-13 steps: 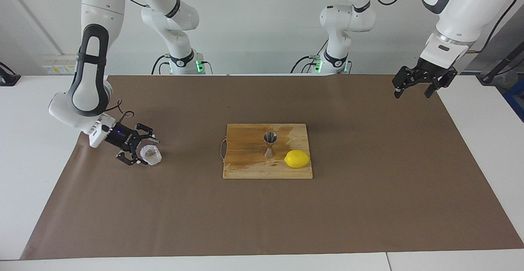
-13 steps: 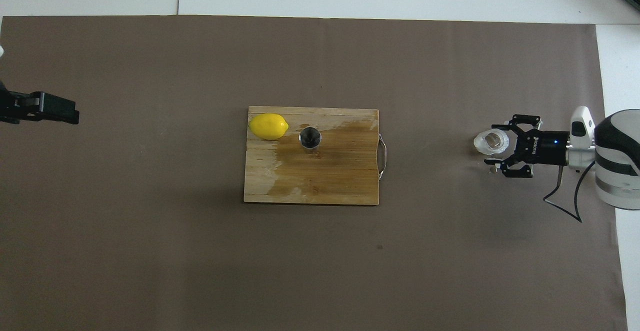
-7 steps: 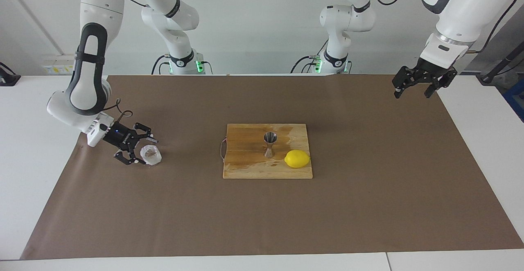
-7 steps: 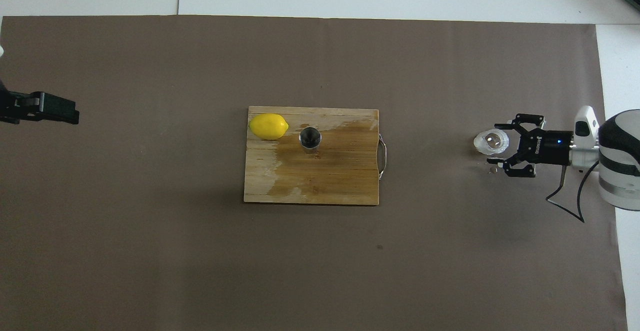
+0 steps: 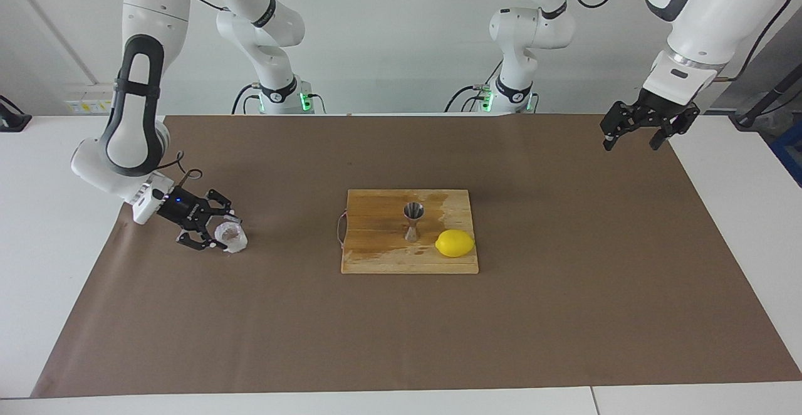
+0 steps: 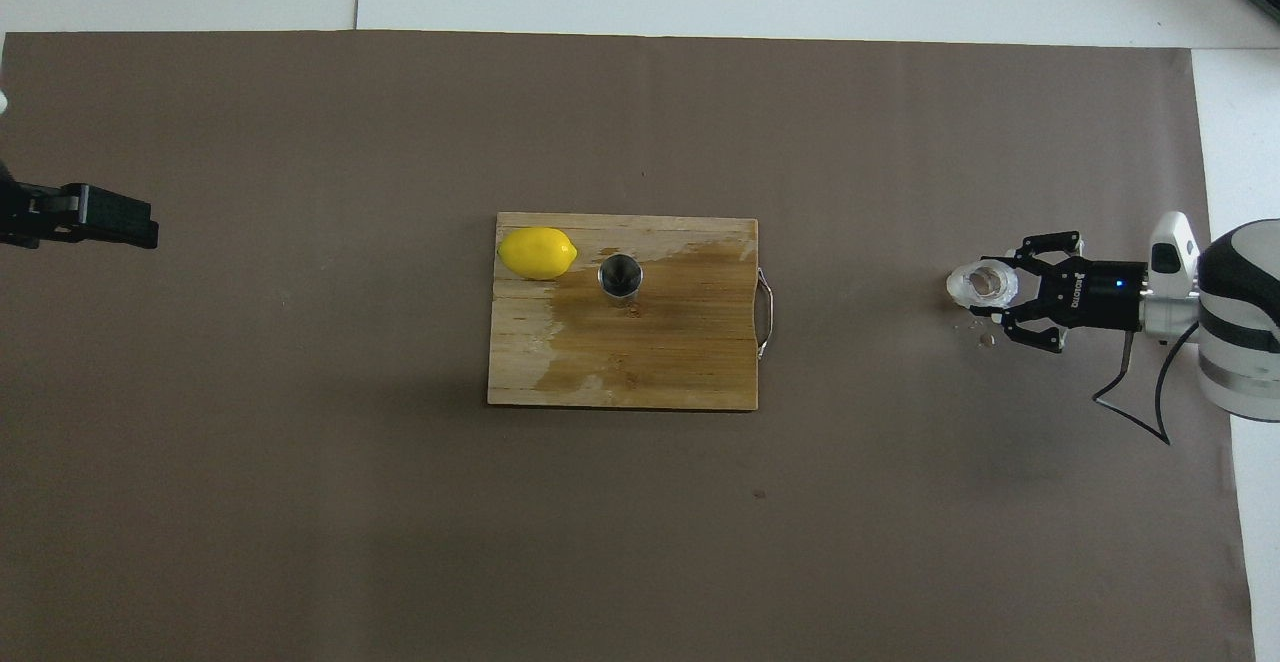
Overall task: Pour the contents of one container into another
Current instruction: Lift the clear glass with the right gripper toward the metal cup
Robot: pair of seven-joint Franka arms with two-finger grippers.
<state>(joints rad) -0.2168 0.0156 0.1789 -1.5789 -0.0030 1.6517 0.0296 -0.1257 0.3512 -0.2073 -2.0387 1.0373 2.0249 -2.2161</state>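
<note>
Two arms work at this surface point(image 5: 37, 227), most of which is covered by a brown paper sheet point(image 5: 564, 315).

About midway between the surface's near and far edges, the left end effector point(image 5: 633, 134) hangs open in the air over the sheet's edge at the left arm's end, and that arm waits. Nothing lies under it.

The right end effector point(image 5: 227, 234) is down low by the sheet's edge at the right arm's end. It slants down and points toward the middle of the sheet. Its fingers are closing on the cup point(image 5: 232, 238), one on each side. The cup stands upright on the sheet, close to that edge.

Mid-sheet, well apart from the cup, lies a wooden board point(image 5: 376, 255). Its wire handle point(image 5: 341, 230) is on the edge facing the cup. The jigger point(image 5: 413, 220) stands upright on the board, about midway between its near and far edges. A lemon point(image 5: 455, 243) lies just beside the jigger on the board. It is a little farther from the robots, by the board's corner toward the left arm's end.

Between cup and board there is only bare paper, and the handle is the first thing met on that line. The lemon is not on that line to the jigger. Farther out, the wide strip of paper up to the surface's far edge is open.
</note>
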